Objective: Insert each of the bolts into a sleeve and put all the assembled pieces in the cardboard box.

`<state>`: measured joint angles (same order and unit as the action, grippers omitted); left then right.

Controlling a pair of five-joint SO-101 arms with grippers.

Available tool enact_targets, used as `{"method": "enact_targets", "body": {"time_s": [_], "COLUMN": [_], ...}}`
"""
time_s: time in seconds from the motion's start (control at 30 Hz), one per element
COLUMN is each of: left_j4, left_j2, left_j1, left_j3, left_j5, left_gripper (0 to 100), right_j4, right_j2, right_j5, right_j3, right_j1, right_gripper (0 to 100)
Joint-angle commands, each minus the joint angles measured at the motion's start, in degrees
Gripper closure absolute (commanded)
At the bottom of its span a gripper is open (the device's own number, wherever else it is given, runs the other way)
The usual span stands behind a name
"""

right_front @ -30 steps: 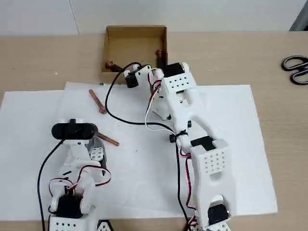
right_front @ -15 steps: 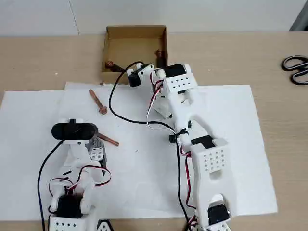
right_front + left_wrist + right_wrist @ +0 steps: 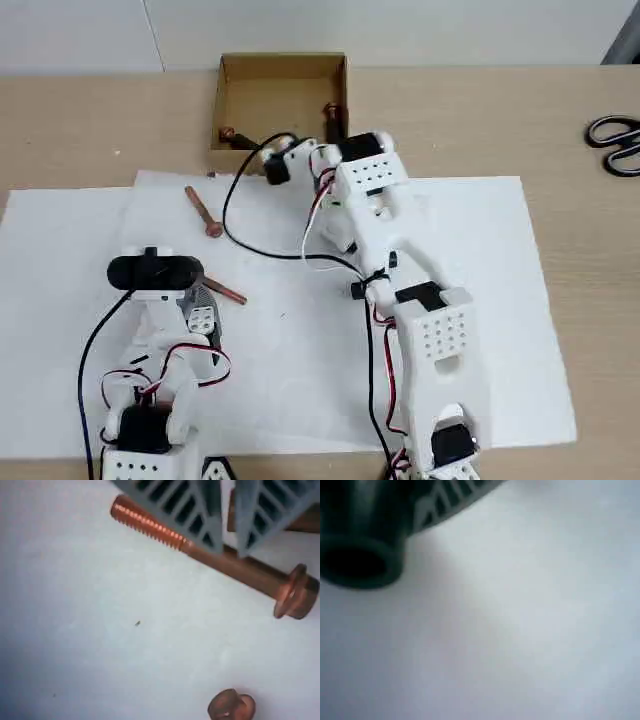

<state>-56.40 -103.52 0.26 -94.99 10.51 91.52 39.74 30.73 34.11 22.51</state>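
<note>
1. The cardboard box (image 3: 282, 60), toward the bench's far edge, holds two assembled pieces (image 3: 230, 135), unmoved.
2. My right arm has tipped its wrist slightly by the box's near wall. The right claw (image 3: 425, 510) looks clenched on a dark sleeve (image 3: 360, 560) above the paper (image 3: 480, 260).
3. The left claw (image 3: 227, 530) stays put, jaws nearly together over a bolt (image 3: 235, 570) lying on the paper. I judge the mating is still ahead.

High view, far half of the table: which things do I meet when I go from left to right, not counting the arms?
Loose bolt → cardboard box → scissors.
</note>
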Motion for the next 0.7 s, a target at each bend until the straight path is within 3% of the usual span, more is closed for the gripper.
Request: {"method": "enact_targets", "body": {"time_s": [0.0,0.23,0.43,0.67], "left_j4": [1.1,1.1,1.1,1.1], "left_j2": [-0.6,-0.6,-0.6,-0.6], "left_j1": [-0.1,0.1,0.2,0.2], "left_j3": [0.2,0.2,0.2,0.2], "left_j5": [-0.1,-0.1,-0.1,-0.1], "left_gripper": [99,99,99,99], "right_j4": [0.9,4.8,7.3,7.3], "right_j2": [-7.9,-13.8,-22.5,-35.6], "right_j5": [0.1,-0.5,-8.4,-23.6], "right_j3": [0.8,0.7,0.5,-5.5], "right_j1": [1.0,1.3,0.8,2.4], "right_gripper": [99.4,99.5,99.5,99.5]}}
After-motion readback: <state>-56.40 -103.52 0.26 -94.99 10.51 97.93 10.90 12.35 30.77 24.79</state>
